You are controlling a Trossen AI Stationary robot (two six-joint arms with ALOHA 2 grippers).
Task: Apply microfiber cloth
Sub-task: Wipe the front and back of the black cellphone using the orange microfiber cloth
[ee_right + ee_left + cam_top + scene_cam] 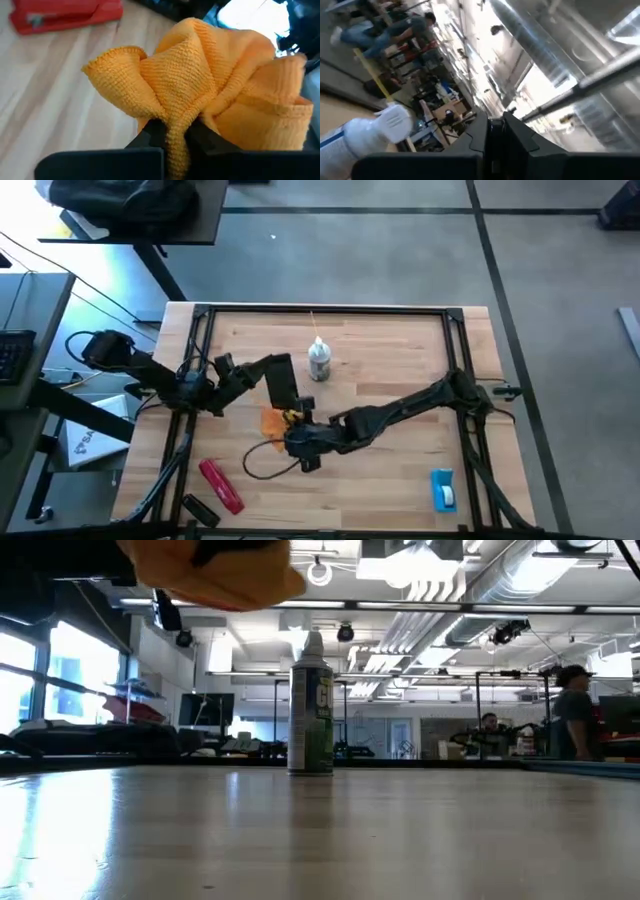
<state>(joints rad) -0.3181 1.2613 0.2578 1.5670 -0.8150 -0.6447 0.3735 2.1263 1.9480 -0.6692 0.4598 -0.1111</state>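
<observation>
Two dark arms are reaching toward the middle of the light wooden table (400, 470). The right tool (290, 428) is pinching the small bright orange microfiber cloth (210, 95); in the right wrist view its dark fingers (150, 134) are closing on a gathered fold, with the fabric fanning out beyond them in bunchy lobes. The bunch has no clear long axis; its folds are spreading away from the grip. In the high view the cloth (274, 421) is sitting left of the table's centre, just beside the near end of the flat black left tool (268, 367), which is raised and empty, its long axis running near to far. Whether cloth and left tool are touching I cannot tell.

A white and green spray can (318, 360) is standing upright beyond them, toward the far side. A red oblong tool (221, 485) is lying near the table's near left corner, with a small black object (199, 509) beside it, and a blue and white object (443, 489) is lying at the near right. A thin black cable (262, 463) is looping between the red piece and the right arm.

The low view is showing the cloth (230, 580) raised clear above the tabletop, which the overhead view cannot show, with the can (311, 705) behind it and a person (572, 712) standing far off at right. The left wrist view is showing the can's cap (395, 124) and people in the room beyond.
</observation>
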